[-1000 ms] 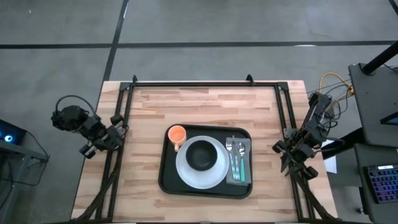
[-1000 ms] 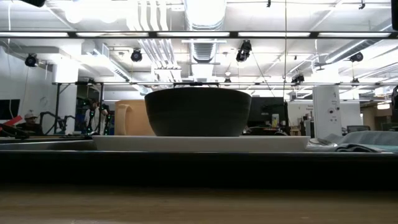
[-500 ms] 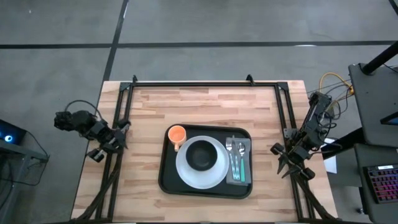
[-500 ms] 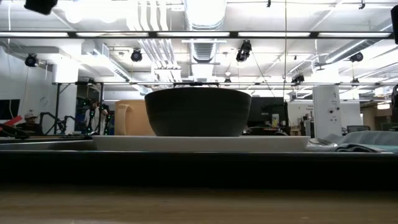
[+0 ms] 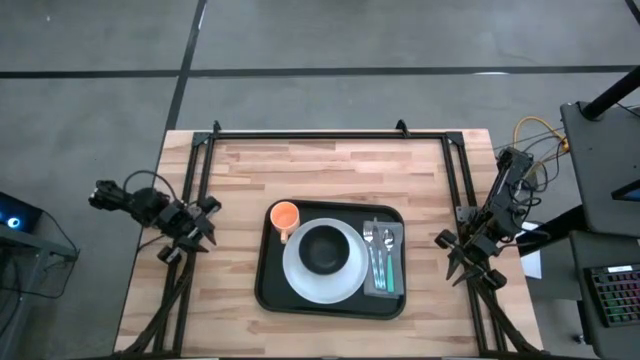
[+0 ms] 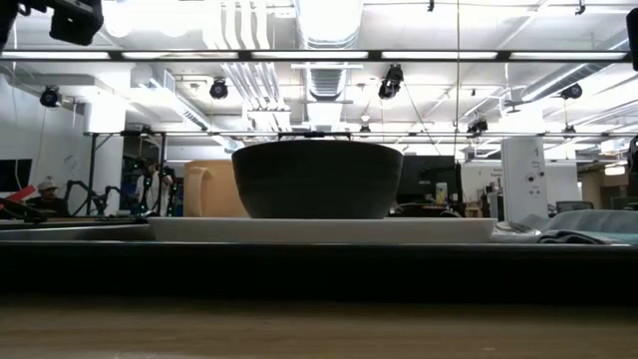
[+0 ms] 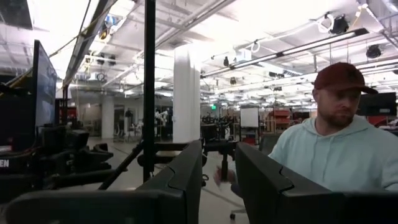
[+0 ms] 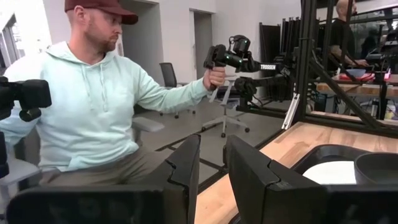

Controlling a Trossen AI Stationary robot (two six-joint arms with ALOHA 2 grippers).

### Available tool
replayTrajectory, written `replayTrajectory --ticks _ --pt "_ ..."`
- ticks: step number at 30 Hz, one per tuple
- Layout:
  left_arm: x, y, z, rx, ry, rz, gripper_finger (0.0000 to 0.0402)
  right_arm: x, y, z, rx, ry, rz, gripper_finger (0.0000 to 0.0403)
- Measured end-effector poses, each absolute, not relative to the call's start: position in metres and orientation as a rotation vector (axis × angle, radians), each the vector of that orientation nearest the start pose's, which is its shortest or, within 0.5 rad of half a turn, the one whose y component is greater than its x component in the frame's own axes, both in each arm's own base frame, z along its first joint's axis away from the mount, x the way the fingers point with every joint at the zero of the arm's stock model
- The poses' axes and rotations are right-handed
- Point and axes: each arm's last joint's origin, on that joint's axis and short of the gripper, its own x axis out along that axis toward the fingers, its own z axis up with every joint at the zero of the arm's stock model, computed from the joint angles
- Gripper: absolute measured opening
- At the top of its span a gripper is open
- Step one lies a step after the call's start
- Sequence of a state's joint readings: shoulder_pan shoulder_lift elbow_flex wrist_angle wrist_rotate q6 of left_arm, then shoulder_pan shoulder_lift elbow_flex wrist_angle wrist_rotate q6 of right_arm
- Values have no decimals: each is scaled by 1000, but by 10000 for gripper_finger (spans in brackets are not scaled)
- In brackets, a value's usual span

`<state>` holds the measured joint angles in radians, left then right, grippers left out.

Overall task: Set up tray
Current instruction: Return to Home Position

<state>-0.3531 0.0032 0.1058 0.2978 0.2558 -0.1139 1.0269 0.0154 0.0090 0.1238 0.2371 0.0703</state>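
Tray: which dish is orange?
The cup, in a corner of the tray; the plate is white and the bowl on it is black.

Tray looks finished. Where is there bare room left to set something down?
Bare table between back rail and tray, and a wide strip left of it; the right strip is narrower. The tray is crowded: cup, plate with bowl, napkin with cutlery. The left hand and right hand sit at the table's side edges.
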Motion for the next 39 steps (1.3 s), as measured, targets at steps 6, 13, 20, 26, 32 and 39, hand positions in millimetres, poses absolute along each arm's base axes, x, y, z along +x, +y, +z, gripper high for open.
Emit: replayTrajectory --ticks 6,13,20,26,32,39 --pt "77 -36 217 -126 -394 -623 79 56 79 177 136 -70 792 68" --pt "78 -37 210 -126 -428 -623 79 56 79 177 136 -70 792 68" --pt "79 -37 208 -121 -427 -622 79 56 79 177 136 -71 792 68" --pt "79 -37 207 -122 -419 -622 79 56 79 177 137 -70 793 68" --pt "79 -37 207 -134 -415 -625 79 56 79 177 138 -70 793 68" --pt "82 -38 205 -133 -388 -624 79 56 79 177 136 -71 793 68"
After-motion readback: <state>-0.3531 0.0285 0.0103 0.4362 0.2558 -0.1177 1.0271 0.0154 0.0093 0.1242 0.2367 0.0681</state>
